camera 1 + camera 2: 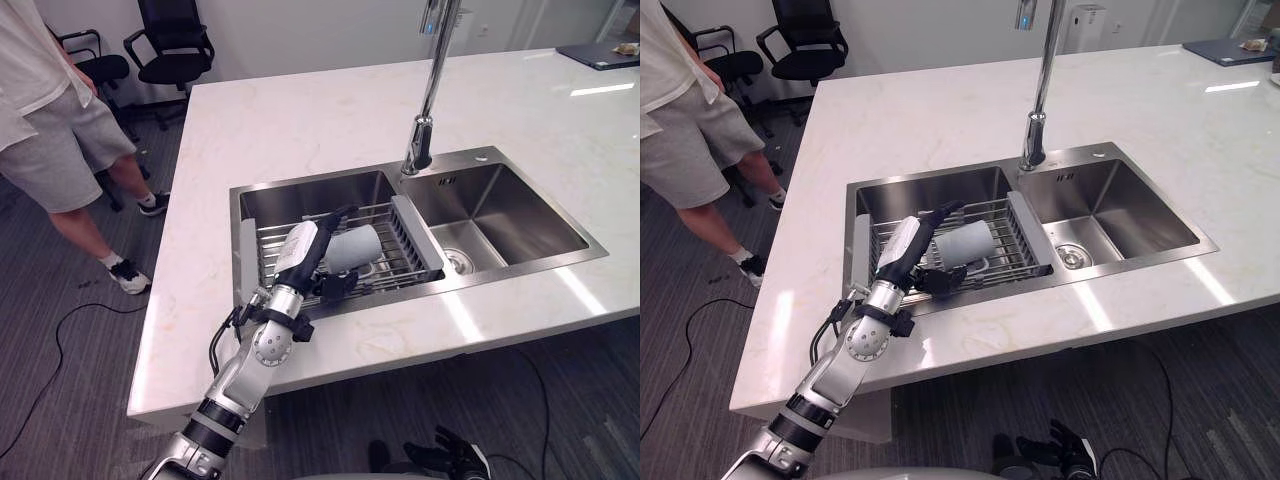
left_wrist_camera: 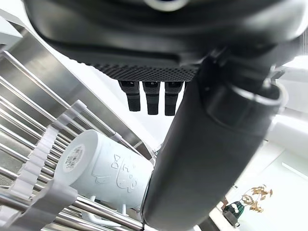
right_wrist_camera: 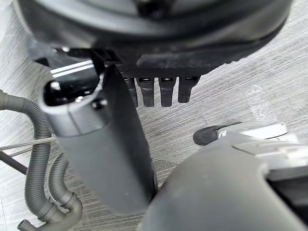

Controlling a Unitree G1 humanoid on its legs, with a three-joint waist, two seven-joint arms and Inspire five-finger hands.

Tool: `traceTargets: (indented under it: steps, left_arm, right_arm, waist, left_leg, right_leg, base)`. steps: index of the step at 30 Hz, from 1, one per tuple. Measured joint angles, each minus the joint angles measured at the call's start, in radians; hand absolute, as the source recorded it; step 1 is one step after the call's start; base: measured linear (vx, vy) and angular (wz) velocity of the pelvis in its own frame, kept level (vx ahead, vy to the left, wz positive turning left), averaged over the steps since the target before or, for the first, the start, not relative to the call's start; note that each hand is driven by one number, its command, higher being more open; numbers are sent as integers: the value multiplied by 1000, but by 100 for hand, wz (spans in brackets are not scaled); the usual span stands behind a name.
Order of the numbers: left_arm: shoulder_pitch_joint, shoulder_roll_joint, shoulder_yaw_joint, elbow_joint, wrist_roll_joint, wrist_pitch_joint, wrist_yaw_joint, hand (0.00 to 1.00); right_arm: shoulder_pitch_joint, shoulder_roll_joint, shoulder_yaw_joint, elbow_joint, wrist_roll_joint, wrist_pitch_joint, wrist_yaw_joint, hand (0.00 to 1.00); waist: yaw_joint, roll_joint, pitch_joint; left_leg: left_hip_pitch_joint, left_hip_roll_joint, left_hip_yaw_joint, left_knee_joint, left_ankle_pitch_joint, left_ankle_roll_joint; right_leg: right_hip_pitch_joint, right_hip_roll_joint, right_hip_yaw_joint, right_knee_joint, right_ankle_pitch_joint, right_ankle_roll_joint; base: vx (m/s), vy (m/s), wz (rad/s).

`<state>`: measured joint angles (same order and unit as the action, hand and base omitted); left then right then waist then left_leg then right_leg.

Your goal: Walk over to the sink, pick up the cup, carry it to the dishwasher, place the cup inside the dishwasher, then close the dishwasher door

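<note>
The pale cup (image 1: 358, 247) is seen lying on its side on a wire rack (image 1: 388, 222) set across the left basin of the steel sink (image 1: 520, 262). Its base is turned left, toward the left hand (image 1: 303, 250). That hand is held open about the cup, with straight fingers (image 1: 335, 216) reaching over the cup's far side and the thumb (image 1: 335, 285) placed at its near side. Whether the cup is touched cannot be told. The right hand (image 1: 455, 452) is hung low near the floor, its fingers relaxed. A tall faucet (image 1: 430, 90) is mounted behind the sink in the white counter (image 1: 300, 110). A person (image 1: 50, 130) is stood at the far left, by black chairs (image 1: 175, 40).
</note>
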<state>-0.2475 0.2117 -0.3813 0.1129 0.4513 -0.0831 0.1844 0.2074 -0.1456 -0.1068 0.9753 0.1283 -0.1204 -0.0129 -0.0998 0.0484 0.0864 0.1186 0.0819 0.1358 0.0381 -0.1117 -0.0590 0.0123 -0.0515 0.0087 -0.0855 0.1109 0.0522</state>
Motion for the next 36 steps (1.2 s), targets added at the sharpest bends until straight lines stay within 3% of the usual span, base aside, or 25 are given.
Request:
traceTargets:
  steps: [16, 25, 36]
  left_arm:
    - [-54, 2, 101, 51, 60, 62, 32, 90]
    - [-58, 0, 140, 59, 60, 100, 61, 90]
    - [-66, -7, 140, 97, 82, 103, 60, 90]
  right_arm:
    - [0, 10, -45, -2, 8, 0, -1, 90]
    - [3, 20, -66, -3, 19, 0, -7, 90]
    - [9, 20, -64, -21, 44, -2, -8, 90]
  waist:
    - [-37, 13, 21]
    - [-41, 17, 24]
    - [-42, 21, 47]
  left_leg:
    - [31, 19, 112, -5, -20, -15]
    - [34, 17, 124, -5, -21, -16]
    - [31, 21, 125, -2, -23, -18]
  right_leg:
    - [-30, 35, 107, 0, 16, -4]
    - [-33, 35, 123, 0, 21, -2]
    - [-37, 38, 123, 0, 22, -3]
  base:
    - [-15, -4, -20]
    - [-22, -5, -5]
    - [0, 0, 0]
